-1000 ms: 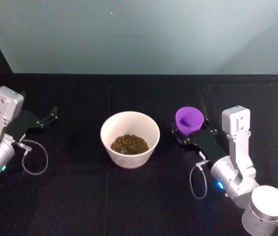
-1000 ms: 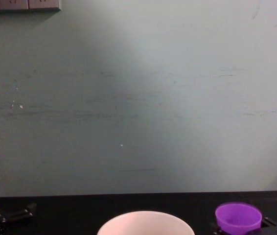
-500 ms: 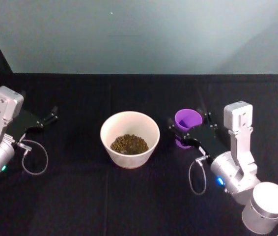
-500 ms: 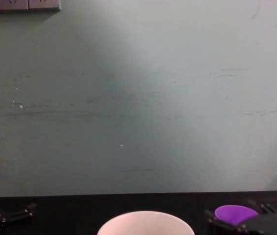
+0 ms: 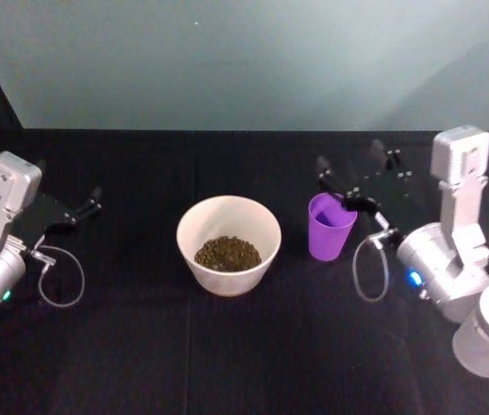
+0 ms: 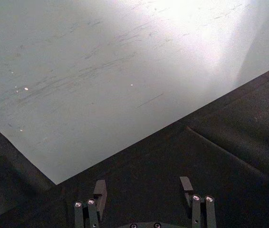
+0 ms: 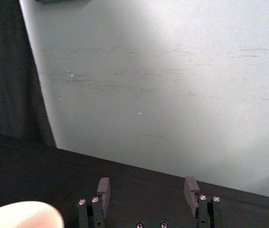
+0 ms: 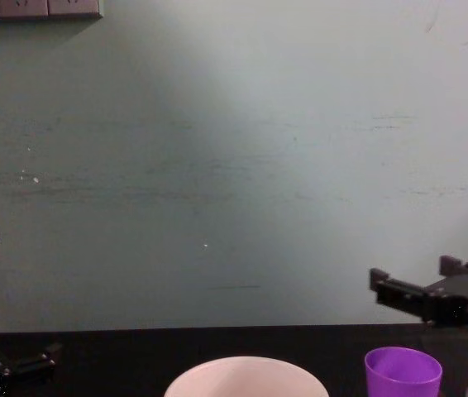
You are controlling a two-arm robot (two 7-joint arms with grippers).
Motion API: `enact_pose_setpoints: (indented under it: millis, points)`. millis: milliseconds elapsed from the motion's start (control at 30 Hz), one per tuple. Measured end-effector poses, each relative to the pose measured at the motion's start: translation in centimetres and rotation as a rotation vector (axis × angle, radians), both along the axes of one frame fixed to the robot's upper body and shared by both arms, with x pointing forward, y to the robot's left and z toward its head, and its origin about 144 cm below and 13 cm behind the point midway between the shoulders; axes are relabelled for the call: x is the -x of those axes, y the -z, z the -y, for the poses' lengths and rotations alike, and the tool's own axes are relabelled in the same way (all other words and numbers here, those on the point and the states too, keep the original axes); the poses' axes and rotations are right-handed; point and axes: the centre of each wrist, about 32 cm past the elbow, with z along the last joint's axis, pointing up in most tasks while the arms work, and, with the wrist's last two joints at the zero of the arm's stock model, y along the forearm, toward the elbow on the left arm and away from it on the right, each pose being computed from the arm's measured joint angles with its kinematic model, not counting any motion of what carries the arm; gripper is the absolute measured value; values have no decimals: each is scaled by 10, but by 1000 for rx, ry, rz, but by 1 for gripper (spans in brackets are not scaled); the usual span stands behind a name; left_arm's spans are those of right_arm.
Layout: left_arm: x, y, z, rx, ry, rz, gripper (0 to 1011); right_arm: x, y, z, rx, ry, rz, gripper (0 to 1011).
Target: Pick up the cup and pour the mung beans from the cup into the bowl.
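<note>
1. Cup (image 5: pixel 329 227) upright on desk (image 5: pixel 141 346), just right of bowl (image 5: pixel 228 245) holding beans (image 5: pixel 227 252)
2. Right claw (image 5: pixel 352 171) open above cup; left claw (image 5: pixel 93 201) open, parked
3. Pour looks done; next: retract

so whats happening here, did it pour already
The mung beans lie in the bowl, so the pour looks done. The purple cup stands upright on the black table to the right of the bowl, with nothing gripping it. The right gripper hangs open above and just behind the cup. The left gripper sits open and idle at the table's far left.
</note>
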Motion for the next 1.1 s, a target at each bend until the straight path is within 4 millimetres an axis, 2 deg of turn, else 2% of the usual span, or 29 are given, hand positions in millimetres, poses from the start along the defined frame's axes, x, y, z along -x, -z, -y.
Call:
enact_pose_setpoints:
  millis: [200,233,300,433,633,800,1100]
  points:
    - [0,0,0,0,0,0,1000,-3,-7,29,10,48,-8,1003]
    - [0,0,0,0,0,0,1000,-3,-7,29,10,48,-8,1003]
    - [0,0,0,0,0,0,1000,-4,-5,41,20,66,-25,1003]
    - [0,0,0,0,0,0,1000,-6,4,53,39,86,-60,1002]
    - [0,0,0,0,0,0,1000,-3,28,62,51,109,-120,1003]
    - [0,0,0,0,0,0,1000,-1,38,65,45,127,-140,1003]
    - [0,0,0,0,0,0,1000,0,40,65,42,136,-141,1003]
